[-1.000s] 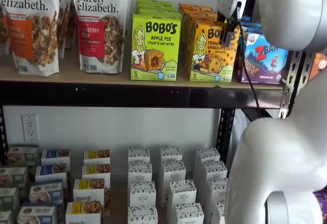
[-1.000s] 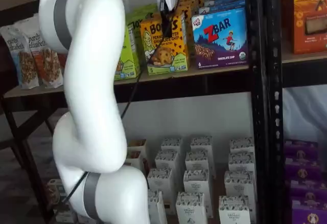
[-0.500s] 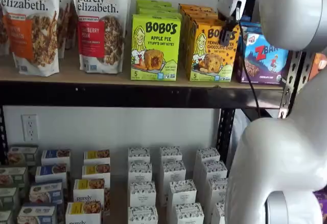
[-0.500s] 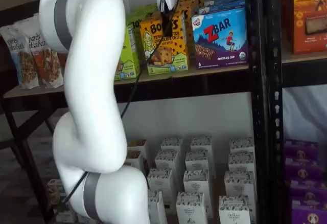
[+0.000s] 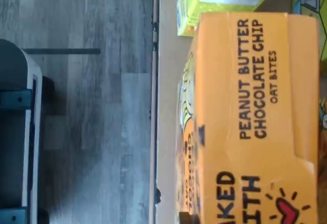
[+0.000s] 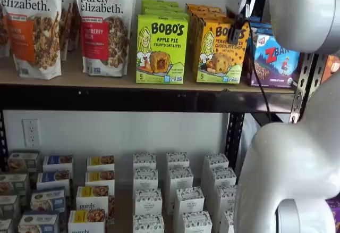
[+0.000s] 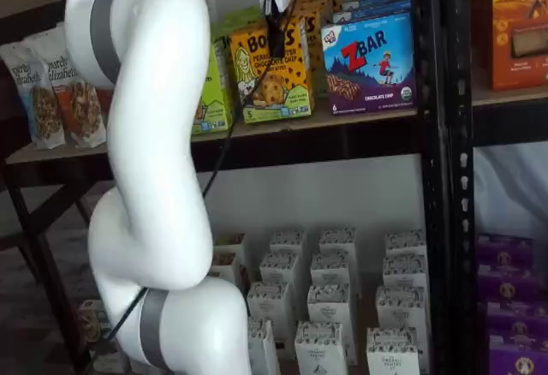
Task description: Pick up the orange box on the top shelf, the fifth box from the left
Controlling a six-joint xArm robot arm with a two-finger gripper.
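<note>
This looks like a shop, or a room set up like one. A long tan wooden top shelf (image 6: 74, 76) with a black metal front rail holds food packs in rows, all facing out: white granola bags (image 6: 105, 25), a lime-green snack box (image 6: 161, 48), a yellow-orange snack box (image 6: 220, 52) and a blue-purple bar box (image 7: 370, 64). Below stand many small white boxes (image 6: 178, 190) in neat lines. The floor is grey wood planks (image 5: 87, 121).

I see the gripper (image 7: 277, 39) hanging from the top edge in both shelf views, white body above, black fingers (image 6: 235, 32) pointing down. Finger separation is not discernible. The white arm (image 7: 154, 169) rises folded in the foreground.
</note>
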